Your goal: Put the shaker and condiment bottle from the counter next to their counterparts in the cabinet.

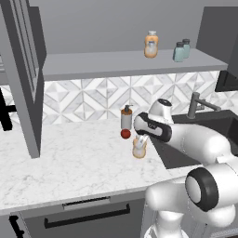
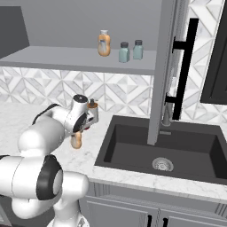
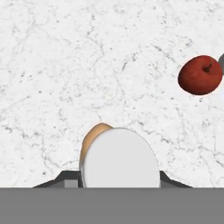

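The condiment bottle, orange with a light cap, stands upright on the white marble counter left of the sink. My gripper comes down over it from above, shut on its top. In the hand view the pale round cap sits between my two fingertips, with the gripper closed on it. From the right base view the bottle shows under my hand. On the cabinet shelf stand a matching orange bottle and two teal-grey shakers side by side.
A tall grey pump dispenser and a red apple stand just behind the bottle; the apple lies to the right in the hand view. The dark sink with its faucet lies right. An open cabinet door hangs at the left.
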### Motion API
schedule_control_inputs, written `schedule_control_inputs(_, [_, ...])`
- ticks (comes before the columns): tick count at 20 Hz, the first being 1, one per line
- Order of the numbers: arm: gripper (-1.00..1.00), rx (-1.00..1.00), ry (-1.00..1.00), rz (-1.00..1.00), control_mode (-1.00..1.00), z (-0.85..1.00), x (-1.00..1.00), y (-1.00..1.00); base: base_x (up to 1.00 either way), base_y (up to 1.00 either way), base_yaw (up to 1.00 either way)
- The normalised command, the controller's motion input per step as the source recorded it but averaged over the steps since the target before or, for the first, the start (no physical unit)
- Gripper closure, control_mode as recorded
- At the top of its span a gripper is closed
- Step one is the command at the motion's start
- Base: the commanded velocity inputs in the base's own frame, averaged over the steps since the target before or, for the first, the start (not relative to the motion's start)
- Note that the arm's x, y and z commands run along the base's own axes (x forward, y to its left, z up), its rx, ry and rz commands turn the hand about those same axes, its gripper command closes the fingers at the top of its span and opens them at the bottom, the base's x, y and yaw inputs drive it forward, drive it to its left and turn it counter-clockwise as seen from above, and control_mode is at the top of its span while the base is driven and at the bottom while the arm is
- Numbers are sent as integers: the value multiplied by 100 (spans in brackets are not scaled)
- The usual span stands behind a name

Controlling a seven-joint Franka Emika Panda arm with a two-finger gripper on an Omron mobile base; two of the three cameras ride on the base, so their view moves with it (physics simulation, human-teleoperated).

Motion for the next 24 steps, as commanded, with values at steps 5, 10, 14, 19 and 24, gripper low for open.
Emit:
schedule_control_inputs(5, [100, -4, -16, 0, -100, 80, -13, 4, 0, 0, 0])
schedule_control_inputs(10, [100, -5, -1, 0, -100, 89, -17, 11, 0, 0, 0])
schedule_control_inputs(14, [100, -4, 0, 0, -100, 82, -17, 1, 0, 0, 0])
schedule_control_inputs(19, [100, 0, 0, -6, -100, 66, -8, 0, 0, 0, 0])
schedule_control_inputs(24, [100, 0, -8, -10, -100, 59, -10, 0, 0, 0, 0])
